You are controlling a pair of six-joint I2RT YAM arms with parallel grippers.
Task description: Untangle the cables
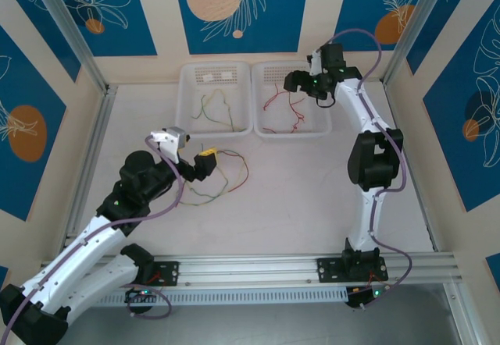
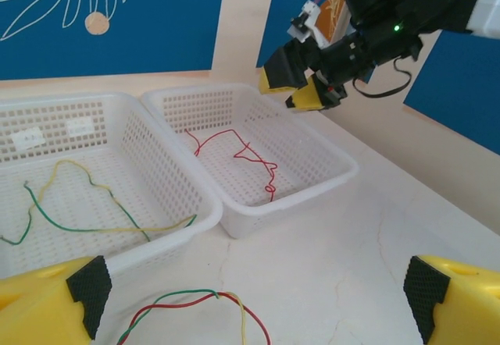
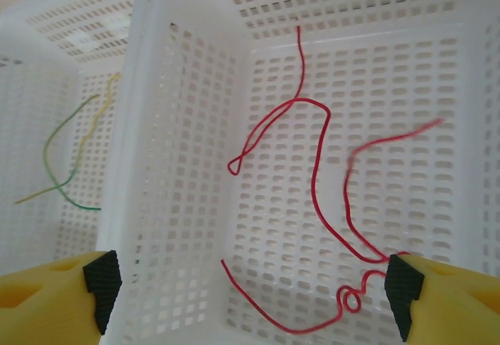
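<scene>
Cables in red, green and yellow lie in a loose tangle on the tabletop, left of centre and just in front of the left gripper. In the left wrist view the strands curl between that gripper's yellow fingers, which are spread wide and hold nothing. Behind the tangle two white perforated baskets stand side by side against the back wall. The left basket holds a green and a yellow cable, crossing each other on its floor. The right basket holds red cables, bent and looping over one another. The right gripper hangs over the far side of the right basket and points down into it. Its fingers are spread wide apart and hold nothing. One red loop runs close to the black pad of one finger; whether it touches cannot be told. From the left wrist, the right gripper shows above that basket's far corner.
</scene>
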